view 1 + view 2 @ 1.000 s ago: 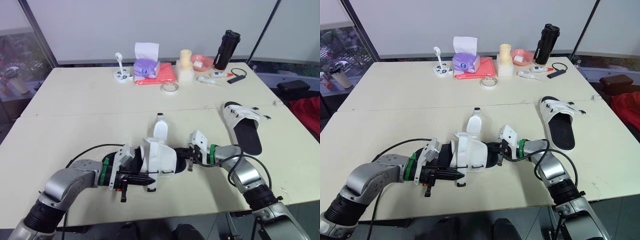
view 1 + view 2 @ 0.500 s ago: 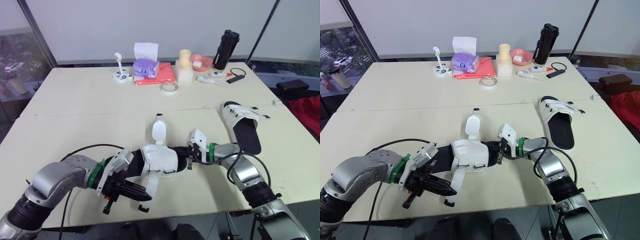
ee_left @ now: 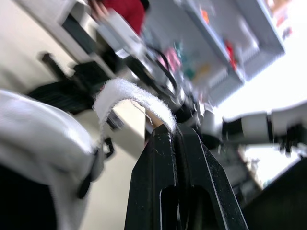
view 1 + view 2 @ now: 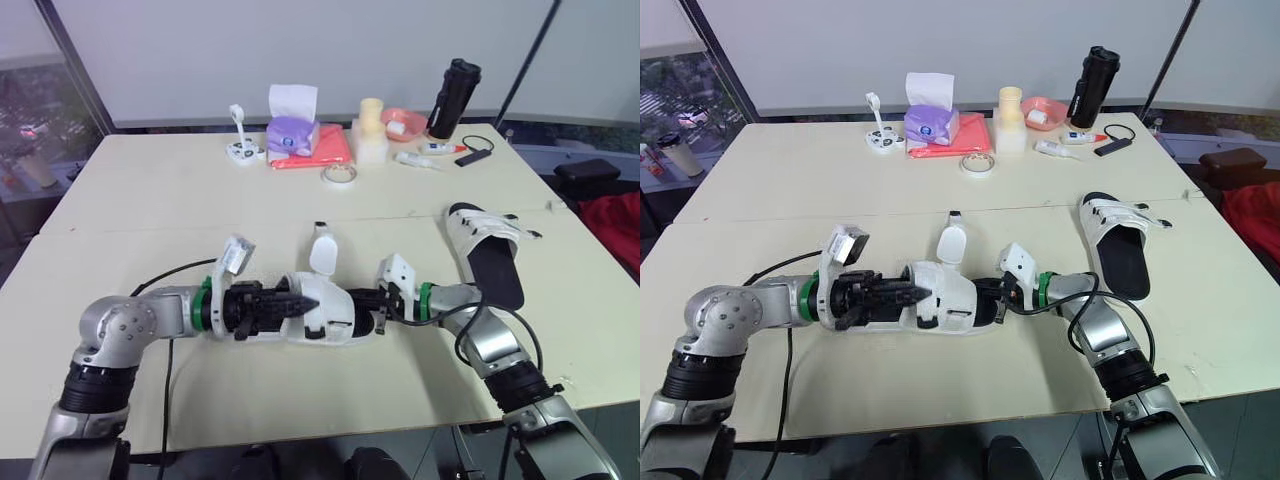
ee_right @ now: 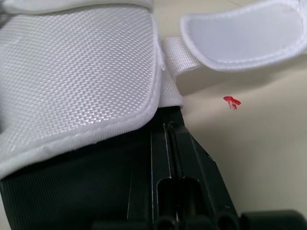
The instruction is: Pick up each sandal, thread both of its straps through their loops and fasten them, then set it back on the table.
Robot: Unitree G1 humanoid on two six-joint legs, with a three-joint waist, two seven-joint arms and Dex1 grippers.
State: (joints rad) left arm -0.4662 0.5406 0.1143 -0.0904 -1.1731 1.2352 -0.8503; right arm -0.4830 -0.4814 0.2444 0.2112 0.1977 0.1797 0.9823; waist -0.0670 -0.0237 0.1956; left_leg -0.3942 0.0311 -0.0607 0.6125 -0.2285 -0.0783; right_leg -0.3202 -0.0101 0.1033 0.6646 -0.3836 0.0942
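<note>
Sandal (image 4: 325,312) lies at mid-desk, near the front edge of the desk (image 4: 150,200), held from both ends. On the left, the left arm has swung up since half a second ago: then its wrist dipped toward the front edge, pulling one strap down and forward; now it lies level along the desk and points right, into the white upper. The left fingers (image 3: 153,182) are pinched tight on that front strap (image 3: 125,91), which arches over the upper instead of hanging off it. The second strap (image 4: 321,257) stands upright at the far side, as before. At the toe end the right fingers (image 5: 192,163) are pressed together on the black sole just under the upper, unchanged. Well to the right, the other sandal (image 4: 487,250) rests where it was
</note>
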